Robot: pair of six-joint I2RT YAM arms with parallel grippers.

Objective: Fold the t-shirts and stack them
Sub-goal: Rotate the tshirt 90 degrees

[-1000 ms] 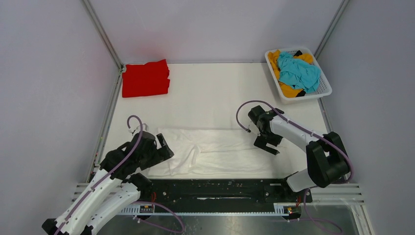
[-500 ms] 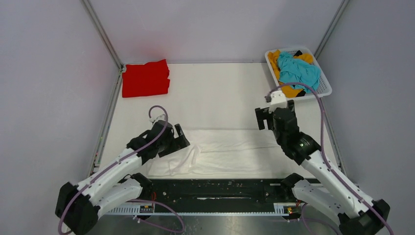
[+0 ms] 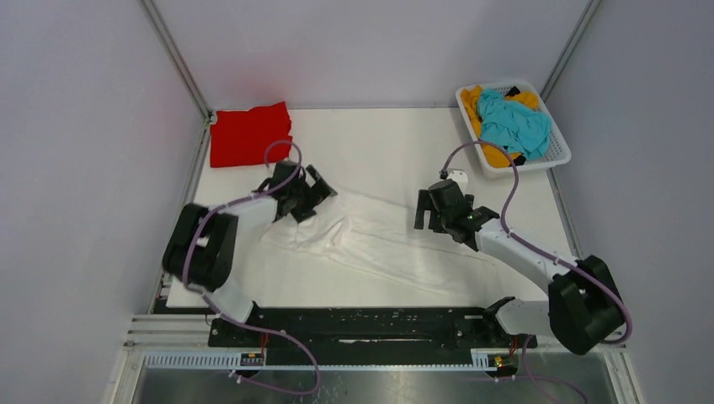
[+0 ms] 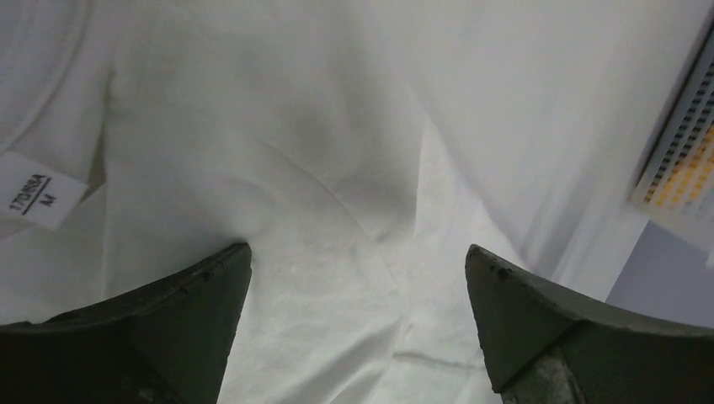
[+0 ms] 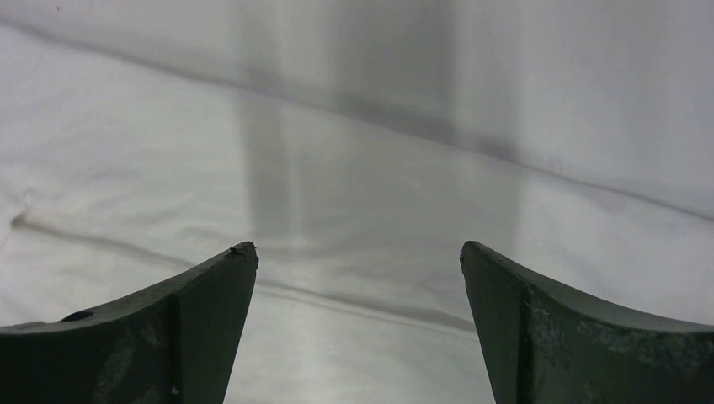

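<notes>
At mid-table, the left gripper point(image 3: 310, 192) has its jaws spread wide with nothing pinched, over the far-left end of the large white soft cloth t-shirt point(image 3: 379, 246). A small white size label point(image 4: 40, 190) lies near its left finger. The right gripper point(image 3: 438, 212) is also spread and empty, over the shirt's far-right edge. The shirt lies rumpled, slanting across the white table point(image 3: 379, 147) between the arms, already folded lengthwise into a long strip. The folded bright red t-shirt point(image 3: 250, 135) is in the far-left corner, well apart. The teal t-shirt point(image 3: 515, 122) and orange-yellow t-shirt point(image 3: 497, 156) are bunched in the white slotted plastic basket point(image 3: 556, 128). Likely step: grab the white shirt's edge for a fold. To do it well, pinch at matching points, catch all layers and move together so the crease runs straight.
</notes>
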